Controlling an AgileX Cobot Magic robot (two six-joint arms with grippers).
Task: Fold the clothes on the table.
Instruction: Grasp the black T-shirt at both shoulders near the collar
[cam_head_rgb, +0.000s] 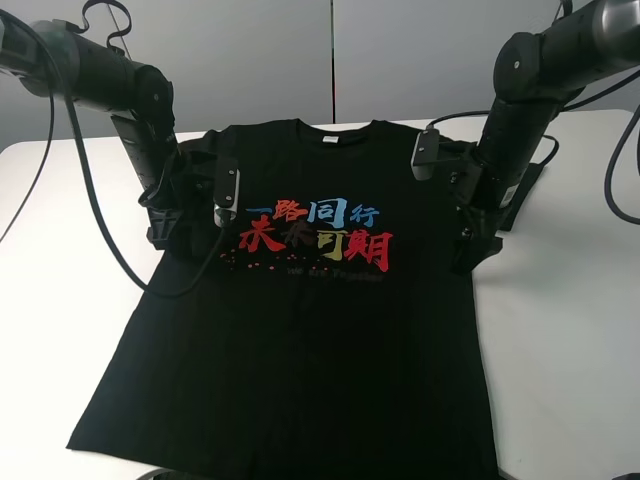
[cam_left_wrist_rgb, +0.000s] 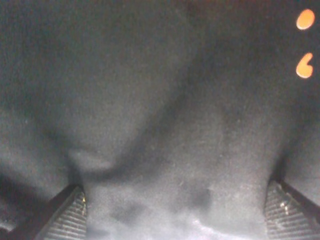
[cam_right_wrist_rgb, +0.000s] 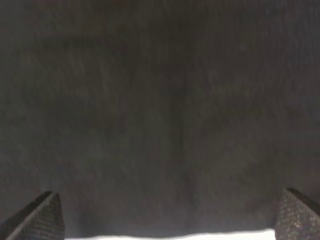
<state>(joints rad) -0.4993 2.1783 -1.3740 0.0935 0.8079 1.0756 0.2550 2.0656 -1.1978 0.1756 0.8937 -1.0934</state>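
The clothes, one black T-shirt (cam_head_rgb: 300, 330), lie flat and print-up on the white table (cam_head_rgb: 570, 330). Red, blue and yellow characters (cam_head_rgb: 315, 232) run across the chest. My left gripper (cam_head_rgb: 176, 230) is down on the shirt's left sleeve area. In the left wrist view it (cam_left_wrist_rgb: 175, 220) stands open, its ribbed pads (cam_left_wrist_rgb: 65, 217) wide apart with rumpled black cloth (cam_left_wrist_rgb: 160, 125) between them. Over the shirt's right edge below the sleeve, my right gripper (cam_head_rgb: 472, 248) is lowered. It (cam_right_wrist_rgb: 170, 220) is open too, over smooth black cloth (cam_right_wrist_rgb: 160, 110), with a thin strip of table (cam_right_wrist_rgb: 175, 236) showing.
Bare white table surface (cam_head_rgb: 60, 260) lies on both sides of the shirt. The hem reaches the near table edge (cam_head_rgb: 110, 470). Black cables (cam_head_rgb: 90, 200) trail from the left arm over the table. A grey wall (cam_head_rgb: 260, 60) stands behind.
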